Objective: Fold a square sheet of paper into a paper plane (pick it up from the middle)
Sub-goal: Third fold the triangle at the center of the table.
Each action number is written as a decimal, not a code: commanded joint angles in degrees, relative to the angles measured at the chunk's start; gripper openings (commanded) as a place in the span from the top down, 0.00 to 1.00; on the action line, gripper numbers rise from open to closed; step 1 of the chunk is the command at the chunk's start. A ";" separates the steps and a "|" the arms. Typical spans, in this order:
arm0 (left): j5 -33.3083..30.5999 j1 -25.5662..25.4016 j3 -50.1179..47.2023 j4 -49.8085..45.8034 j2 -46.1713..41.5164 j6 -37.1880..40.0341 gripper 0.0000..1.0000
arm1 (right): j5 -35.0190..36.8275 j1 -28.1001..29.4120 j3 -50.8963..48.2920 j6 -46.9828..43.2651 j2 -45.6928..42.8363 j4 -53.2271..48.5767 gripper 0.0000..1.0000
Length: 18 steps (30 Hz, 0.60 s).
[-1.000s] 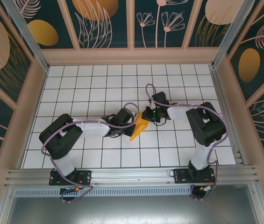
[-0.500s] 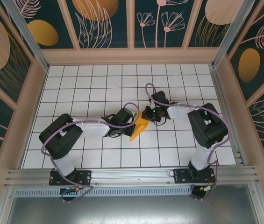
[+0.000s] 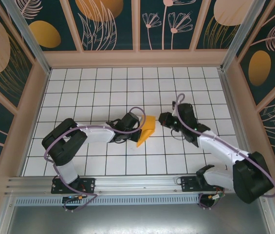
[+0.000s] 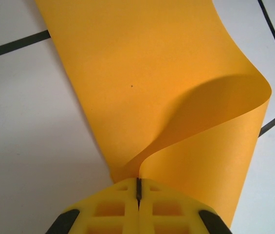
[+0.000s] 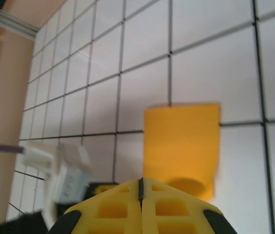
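While the left gripper (image 3: 138, 127) is pressing its 2 yellow, lattice-moulded fingers (image 4: 122, 195) together on 1 sheet of paper (image 3: 147, 129), that sheet is lying near the middle of the table (image 3: 93, 92), just right of the gripper.

Seen from the left wrist, the paper (image 4: 142, 87) is showing as thin, smooth, matte orange-yellow stock. It is curling over in 1 soft rounded fold, with both layers running into the closed jaws of the left gripper (image 4: 138, 190).

From the right wrist, the sheet (image 5: 181, 146) is appearing as a straight-edged rectangle with square corners, resting on the tiles ahead of the right gripper (image 5: 140, 187). Its 2 yellow fingers are meeting along 1 dark seam with nothing between them. In the overhead view, the right gripper (image 3: 161, 118) is standing near the paper's right edge but apart from it.

The table is presenting glossy white tiles divided by thin black lines. The 2 arms are each carrying 1 purple cable (image 3: 127, 127).
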 commanded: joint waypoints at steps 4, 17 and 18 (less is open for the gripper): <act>0.70 0.37 1.08 -0.55 1.97 -0.27 1.00 | 0.02 1.11 -7.05 5.33 -2.74 6.50 0.91; 0.87 0.37 2.55 -1.22 3.48 -0.45 1.00 | -5.50 4.70 -7.28 8.54 3.23 11.66 0.92; 0.83 0.39 2.58 -1.27 3.55 -0.38 1.00 | -6.14 4.92 -7.27 8.71 3.96 12.30 0.92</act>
